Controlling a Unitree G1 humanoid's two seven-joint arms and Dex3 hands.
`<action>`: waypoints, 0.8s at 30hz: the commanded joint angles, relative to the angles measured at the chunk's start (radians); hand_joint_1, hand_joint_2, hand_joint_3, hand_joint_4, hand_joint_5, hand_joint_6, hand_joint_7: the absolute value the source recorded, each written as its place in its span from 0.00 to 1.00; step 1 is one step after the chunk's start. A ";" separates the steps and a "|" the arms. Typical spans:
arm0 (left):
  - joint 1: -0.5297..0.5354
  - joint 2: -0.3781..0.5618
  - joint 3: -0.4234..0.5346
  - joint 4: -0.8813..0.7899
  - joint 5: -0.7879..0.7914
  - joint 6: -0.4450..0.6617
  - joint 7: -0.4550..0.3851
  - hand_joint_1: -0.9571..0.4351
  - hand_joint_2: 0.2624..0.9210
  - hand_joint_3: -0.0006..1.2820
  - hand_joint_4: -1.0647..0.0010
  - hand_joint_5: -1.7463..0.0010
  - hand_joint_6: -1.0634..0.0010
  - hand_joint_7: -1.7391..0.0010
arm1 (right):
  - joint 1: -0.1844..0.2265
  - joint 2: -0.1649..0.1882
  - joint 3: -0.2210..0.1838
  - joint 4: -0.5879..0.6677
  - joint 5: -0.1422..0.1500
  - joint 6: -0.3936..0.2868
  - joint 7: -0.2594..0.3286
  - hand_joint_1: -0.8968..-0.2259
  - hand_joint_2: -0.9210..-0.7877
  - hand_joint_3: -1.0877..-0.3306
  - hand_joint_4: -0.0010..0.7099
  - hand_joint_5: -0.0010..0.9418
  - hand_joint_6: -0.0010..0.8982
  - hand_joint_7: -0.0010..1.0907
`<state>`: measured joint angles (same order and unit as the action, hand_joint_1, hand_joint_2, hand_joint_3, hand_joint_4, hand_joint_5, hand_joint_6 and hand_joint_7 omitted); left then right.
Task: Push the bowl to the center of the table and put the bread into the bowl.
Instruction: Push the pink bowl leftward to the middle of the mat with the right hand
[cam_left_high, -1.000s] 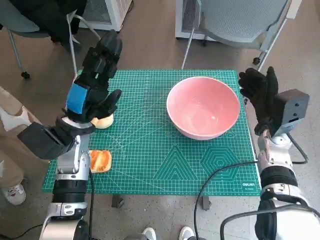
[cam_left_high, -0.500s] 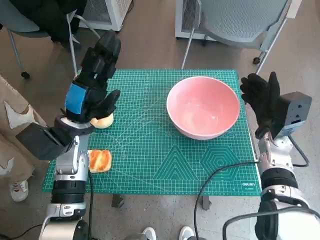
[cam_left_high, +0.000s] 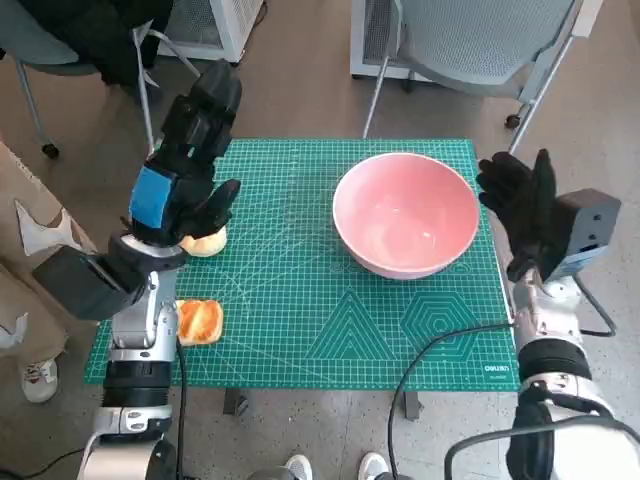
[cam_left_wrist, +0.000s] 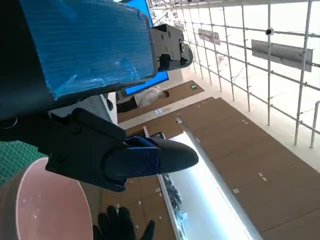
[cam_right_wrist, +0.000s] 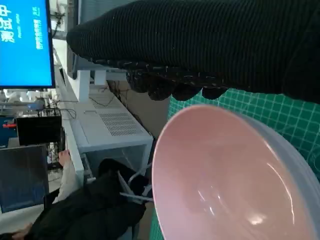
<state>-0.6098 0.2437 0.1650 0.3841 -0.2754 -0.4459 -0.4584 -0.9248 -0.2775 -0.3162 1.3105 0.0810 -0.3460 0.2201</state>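
Change: right hand (cam_left_high: 522, 200) has edged back toward the bowl (cam_left_high: 406, 213) since half a second ago; bowl and bread unmoved.
Right hand: fingers spread, holding nothing, just beside the bowl's right rim.
Left hand (cam_left_high: 188, 160): raised, fingers extended, empty; bun (cam_left_high: 204, 242) beneath it, toasted bread (cam_left_high: 200, 321) nearer the robot.
Bench: green cutting mat (cam_left_high: 300, 300); chairs behind.
Bowl: pink, glossy, right of centre.

Gloved hand (cam_right_wrist: 200, 45) beside pink bowl (cam_right_wrist: 220, 180)
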 joint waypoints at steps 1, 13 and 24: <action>0.012 0.015 0.005 -0.019 0.007 0.009 0.005 0.16 1.00 0.35 0.97 1.00 0.93 0.87 | 0.030 0.028 -0.003 0.017 0.005 0.016 0.007 0.28 0.00 0.31 0.15 0.01 0.06 0.27; 0.011 0.023 0.010 -0.020 0.001 0.015 0.002 0.16 1.00 0.35 0.97 1.00 0.94 0.87 | 0.026 0.069 0.008 0.015 -0.003 0.016 0.010 0.28 0.00 0.32 0.16 0.01 0.07 0.26; 0.016 0.023 0.012 -0.027 -0.001 0.019 0.006 0.16 1.00 0.35 0.97 1.00 0.94 0.86 | 0.019 0.093 0.024 0.015 -0.011 0.015 0.024 0.26 0.00 0.32 0.16 0.00 0.07 0.25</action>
<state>-0.6054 0.2615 0.1722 0.3750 -0.2757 -0.4362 -0.4563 -0.9240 -0.1994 -0.2971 1.3106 0.0745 -0.3461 0.2297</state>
